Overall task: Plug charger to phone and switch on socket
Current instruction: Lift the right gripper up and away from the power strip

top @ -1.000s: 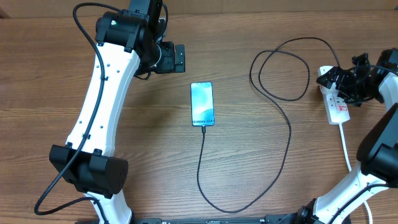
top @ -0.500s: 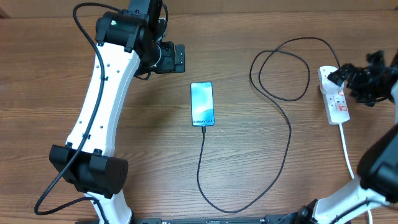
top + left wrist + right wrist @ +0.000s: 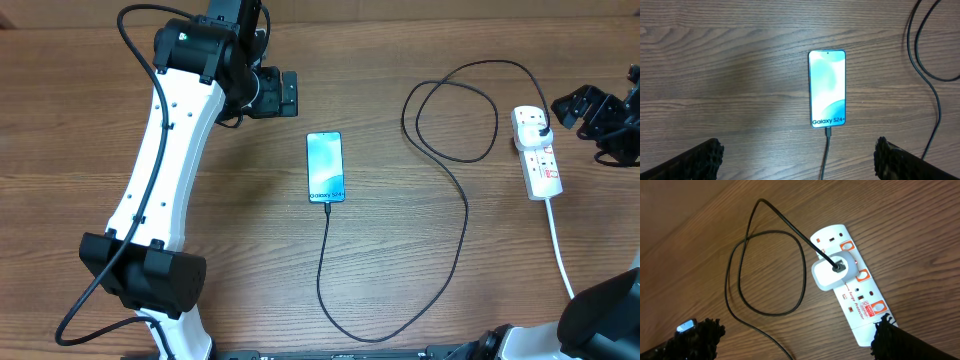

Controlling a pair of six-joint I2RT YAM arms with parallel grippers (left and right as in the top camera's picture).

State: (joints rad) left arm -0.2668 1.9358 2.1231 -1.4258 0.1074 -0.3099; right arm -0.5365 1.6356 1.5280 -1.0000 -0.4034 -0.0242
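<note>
Phone [image 3: 325,167] glows cyan mid-table, black charger [image 3: 467,212] joining it to white socket [image 3: 537,152]; left gripper [image 3: 799,156] and right gripper [image 3: 796,337] gape empty.

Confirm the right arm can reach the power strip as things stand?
Probably yes. The right claw hangs open beside the power strip, nothing between them; the charger cable loops off the far side.

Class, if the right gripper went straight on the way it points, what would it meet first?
Probably the socket, near the charger's plug; the right gripper aims there, though depth is unclear.
</note>
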